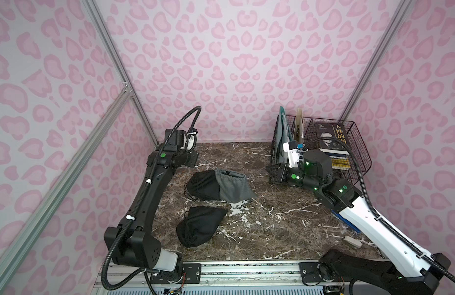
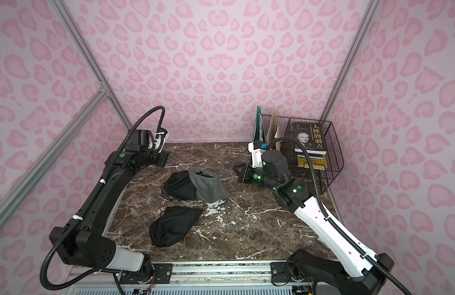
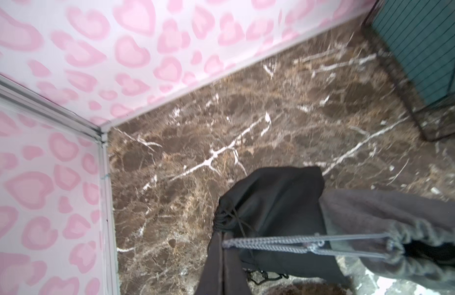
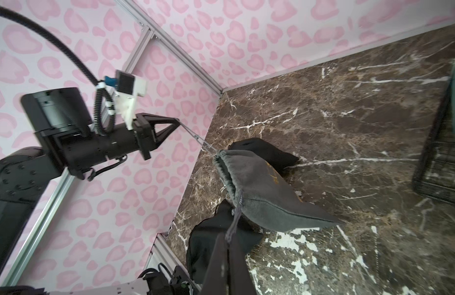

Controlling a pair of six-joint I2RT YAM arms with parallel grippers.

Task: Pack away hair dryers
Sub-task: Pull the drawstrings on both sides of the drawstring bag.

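Left gripper (image 4: 178,119) is pressed together on a grey drawstring (image 3: 298,245) that runs taut from the mouth of the grey pouch (image 1: 232,186). The right gripper (image 4: 226,242) pinches another loop of that cord.

There are three fabric pouches, one grey and two black. One black pouch (image 1: 204,185) touches the grey pouch and lies partly under it on the left arm's side. The second black pouch (image 1: 198,226) lies apart, nearer the front rail (image 1: 247,268) than the grey pouch. The hair dryers do not show bare, and whether the pouches hold them cannot be told.

The table (image 1: 285,229) is brown marble with white veins and has chipped white patches just in front of the grey pouch. The walls (image 1: 234,51) are pink heart print.

One wire basket (image 1: 359,153) stands beyond the grey pouch on the right arm's side, holding stacked books (image 1: 331,138) and upright folders. The right wrist hides part of it.
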